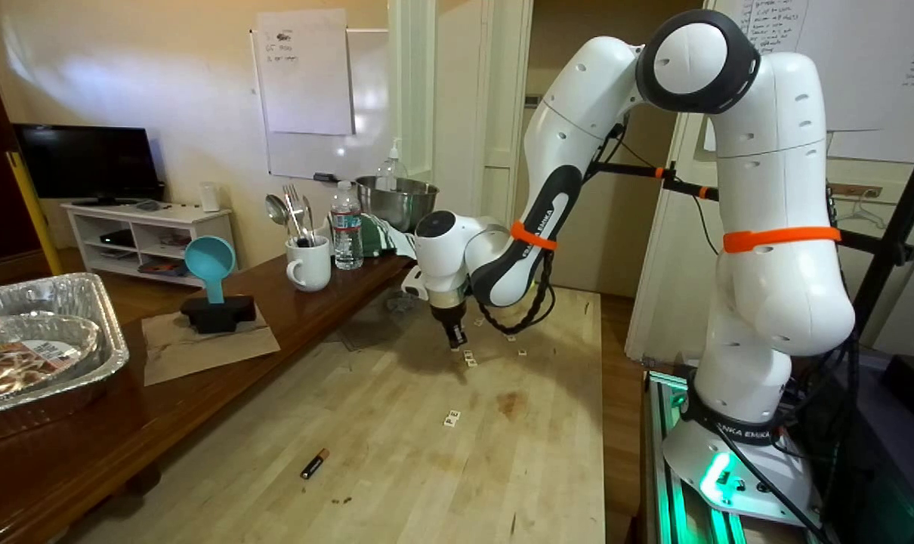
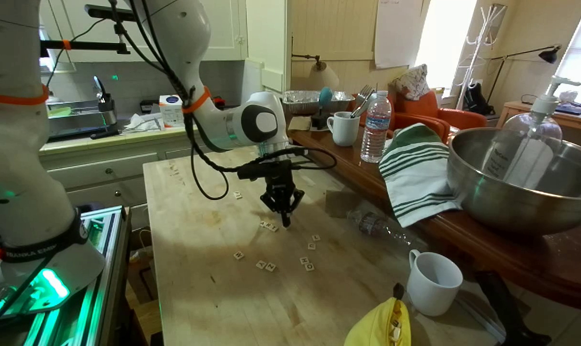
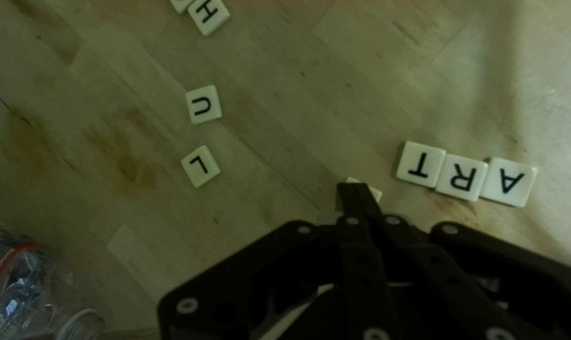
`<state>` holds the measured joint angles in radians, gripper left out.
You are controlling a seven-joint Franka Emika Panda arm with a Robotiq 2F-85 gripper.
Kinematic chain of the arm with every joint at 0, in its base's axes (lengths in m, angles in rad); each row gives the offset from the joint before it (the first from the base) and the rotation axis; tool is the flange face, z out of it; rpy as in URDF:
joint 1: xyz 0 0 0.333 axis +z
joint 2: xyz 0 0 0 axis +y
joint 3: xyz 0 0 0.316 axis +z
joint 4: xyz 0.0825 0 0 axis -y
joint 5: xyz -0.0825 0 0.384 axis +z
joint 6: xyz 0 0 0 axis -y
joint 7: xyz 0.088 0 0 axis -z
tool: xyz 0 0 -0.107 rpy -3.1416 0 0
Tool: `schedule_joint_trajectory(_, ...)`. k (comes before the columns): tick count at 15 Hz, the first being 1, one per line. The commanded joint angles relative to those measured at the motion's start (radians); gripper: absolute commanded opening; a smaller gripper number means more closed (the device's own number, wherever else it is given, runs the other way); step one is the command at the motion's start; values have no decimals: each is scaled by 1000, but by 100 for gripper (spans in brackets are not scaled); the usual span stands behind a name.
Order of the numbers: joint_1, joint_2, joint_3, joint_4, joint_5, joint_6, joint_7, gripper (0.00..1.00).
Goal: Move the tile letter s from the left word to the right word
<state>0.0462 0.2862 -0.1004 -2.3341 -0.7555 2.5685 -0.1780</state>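
My gripper (image 3: 353,187) is shut, its two fingertips together with nothing seen between them. It points down close to the table, and it also shows in both exterior views (image 1: 455,344) (image 2: 285,223). A pale tile (image 3: 376,194) lies at the fingertips, mostly covered by them in the wrist view. Its letter is hidden, and I cannot tell whether the tips touch it. Right of it in the wrist view are the tiles T (image 3: 421,164), R (image 3: 461,177) and A (image 3: 508,182) in a touching row. No letter S is readable in any view.
Loose tiles U (image 3: 204,104), L (image 3: 201,165) and H (image 3: 209,15) lie left of the gripper in the wrist view. Tiles P and E (image 1: 452,418) lie apart. A plastic bottle (image 2: 374,225) lies on the table near the wooden counter (image 1: 298,325). A battery (image 1: 314,464) lies on the table.
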Motion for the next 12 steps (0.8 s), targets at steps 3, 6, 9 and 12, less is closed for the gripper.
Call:
schedule_joint_trajectory(3, -26, 6, 9, -56, -34, 57, 39, 0)
schedule_joint_trajectory(6, -33, -3, 7, -76, -33, 80, 36, 0)
schedule_joint_trajectory(9, -40, -7, 3, -89, -41, 101, 33, 0)
schedule_joint_trajectory(12, -39, -12, 1, -97, -63, 100, 31, 0)
